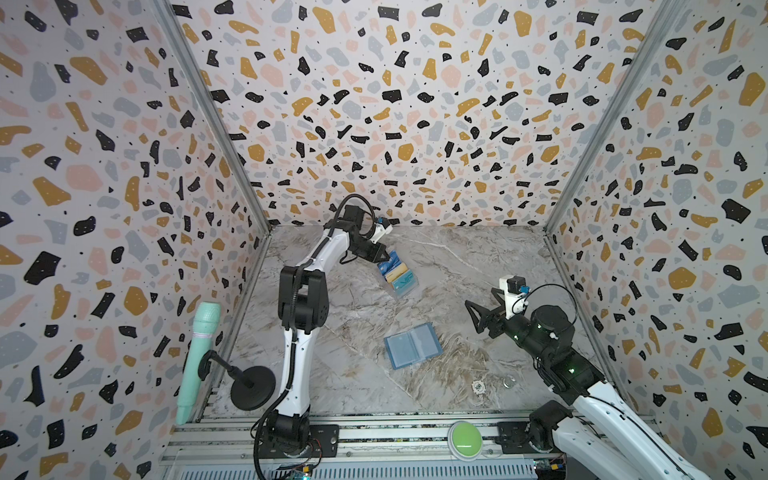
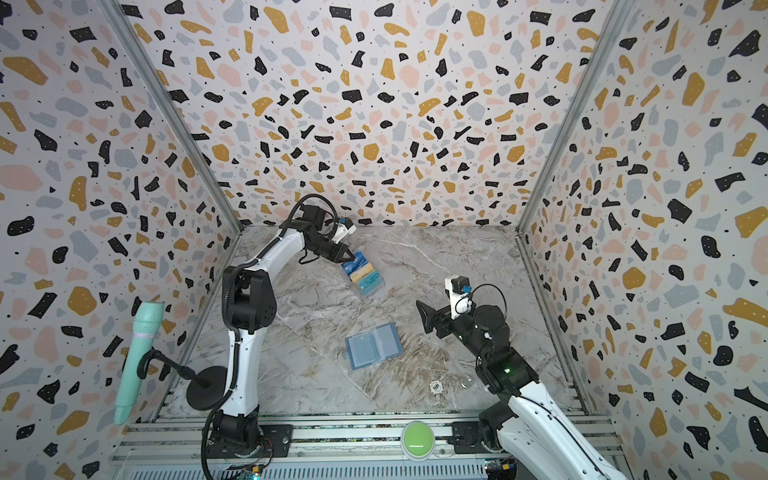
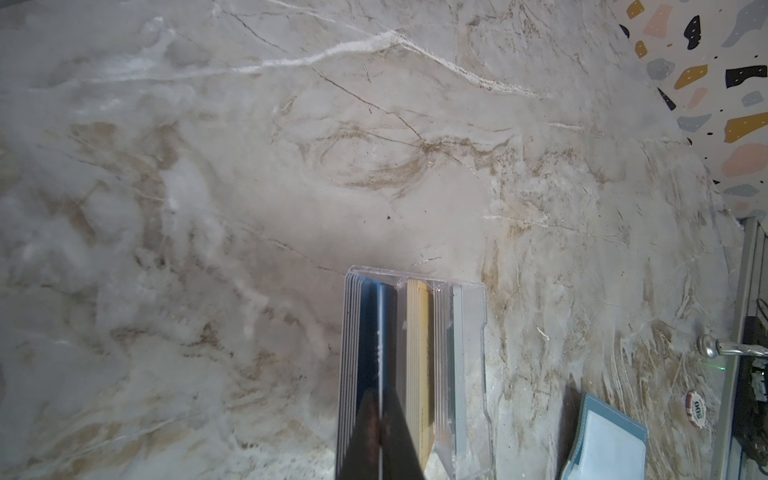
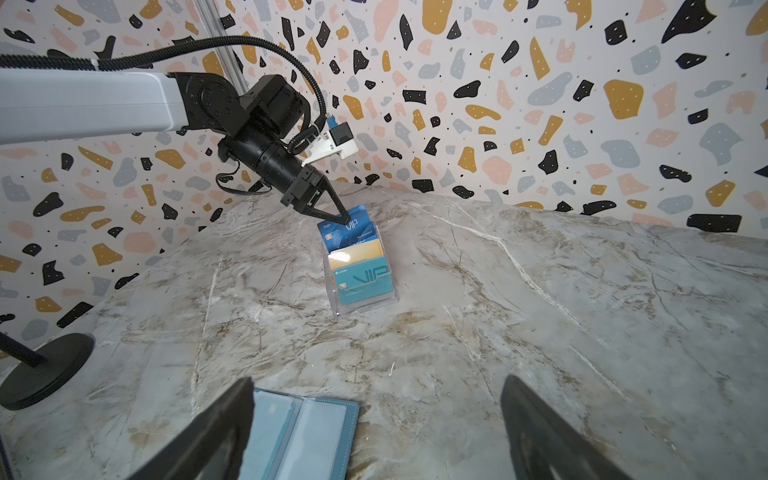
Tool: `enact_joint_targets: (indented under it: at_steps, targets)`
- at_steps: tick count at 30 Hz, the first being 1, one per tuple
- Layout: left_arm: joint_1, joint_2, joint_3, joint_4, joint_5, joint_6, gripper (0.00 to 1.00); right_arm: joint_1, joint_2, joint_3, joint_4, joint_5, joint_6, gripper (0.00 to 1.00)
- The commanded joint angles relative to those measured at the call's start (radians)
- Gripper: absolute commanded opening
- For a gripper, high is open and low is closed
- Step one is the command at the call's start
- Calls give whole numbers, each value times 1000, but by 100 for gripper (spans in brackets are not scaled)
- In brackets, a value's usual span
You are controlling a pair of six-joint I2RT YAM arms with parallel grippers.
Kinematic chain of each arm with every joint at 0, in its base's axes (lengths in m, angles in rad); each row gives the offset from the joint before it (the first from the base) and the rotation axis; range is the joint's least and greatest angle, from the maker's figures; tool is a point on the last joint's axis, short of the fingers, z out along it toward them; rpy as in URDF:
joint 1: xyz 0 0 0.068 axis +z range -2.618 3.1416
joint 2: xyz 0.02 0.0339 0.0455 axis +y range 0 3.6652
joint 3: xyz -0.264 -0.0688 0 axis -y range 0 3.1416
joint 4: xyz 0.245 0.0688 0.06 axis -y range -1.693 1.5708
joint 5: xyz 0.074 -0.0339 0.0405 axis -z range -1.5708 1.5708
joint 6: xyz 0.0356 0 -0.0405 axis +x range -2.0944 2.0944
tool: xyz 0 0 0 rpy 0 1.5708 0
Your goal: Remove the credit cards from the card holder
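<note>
The card holder (image 1: 413, 345) (image 2: 374, 345) lies open on the marble table, and the clear sleeves facing up look empty. Behind it a clear tiered stand (image 4: 376, 301) holds the credit cards: a dark blue one (image 4: 353, 235) at the back, a yellow-tan one (image 4: 357, 253) in the middle and a teal one (image 4: 365, 282) in front. My left gripper (image 1: 381, 261) (image 4: 345, 218) is shut on the top edge of the dark blue card (image 3: 380, 332), which stands in the back tier. My right gripper (image 1: 471, 318) (image 4: 376, 380) hangs open and holds nothing, to the right of the card holder (image 4: 299, 436).
A teal microphone (image 1: 199, 357) on a black round-based stand (image 1: 252, 388) sits at the left wall. A poker chip (image 1: 478, 387) and a small metal piece (image 1: 508, 381) lie near the front right. A green button (image 1: 464, 439) sits on the front rail. Patterned walls close three sides.
</note>
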Motion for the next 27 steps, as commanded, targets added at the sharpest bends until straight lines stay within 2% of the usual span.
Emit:
enact_joint_targets:
  at_steps: [1, 19, 23, 27]
  targets:
    - [1, 17, -4, 17, 8, -15, 7, -4, -11, 0, 25, 6, -4, 93]
    - [-4, 23, -10, 32, -6, -31, 9, -3, -11, -3, 30, 6, -5, 93]
    - [-6, -9, -33, 72, -72, -54, 10, -3, 0, -2, 32, -14, -7, 93]
    - [-10, -115, -120, 169, -166, -94, 16, -4, 33, 14, 17, -52, -9, 93]
